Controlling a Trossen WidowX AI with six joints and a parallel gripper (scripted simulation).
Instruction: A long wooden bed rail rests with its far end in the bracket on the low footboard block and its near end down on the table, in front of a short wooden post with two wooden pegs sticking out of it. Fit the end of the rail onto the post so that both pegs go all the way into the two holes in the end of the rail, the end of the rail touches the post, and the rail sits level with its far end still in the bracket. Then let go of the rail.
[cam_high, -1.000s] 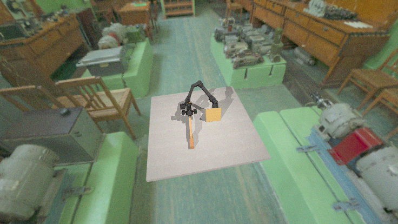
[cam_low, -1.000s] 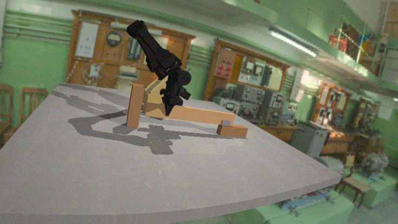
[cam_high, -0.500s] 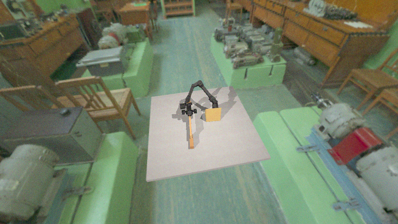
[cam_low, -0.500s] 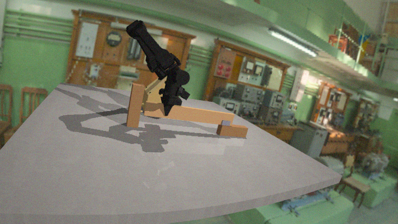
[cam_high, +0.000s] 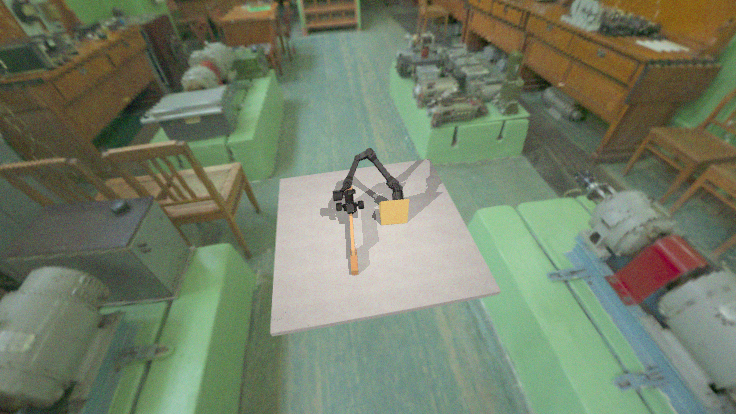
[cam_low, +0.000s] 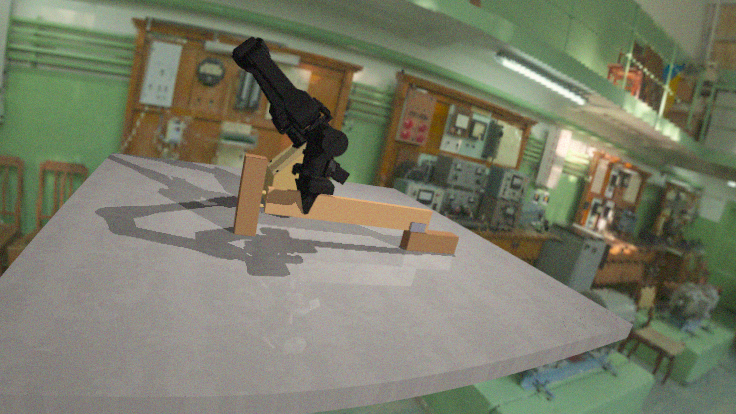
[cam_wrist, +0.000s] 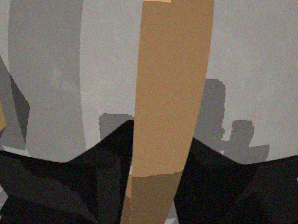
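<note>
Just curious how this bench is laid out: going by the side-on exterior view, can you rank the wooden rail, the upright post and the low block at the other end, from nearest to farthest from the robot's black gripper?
1. Rail: clamped in the gripper, near its post end.
2. Post: upright, just left of the gripper.
3. Footboard block: low on the table, at the rail's far right end.

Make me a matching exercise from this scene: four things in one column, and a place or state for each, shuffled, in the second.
Things:
1. rail
2. post
3. footboard block
4. gripper

States:
A. stands upright on the table, at the rail's near end
B. shut on the rail, close to the post
C. lies low on the table, under the rail's far end
D. raised off the table at its near end, held from above

Pairs: 1-D, 2-A, 3-C, 4-B
</note>
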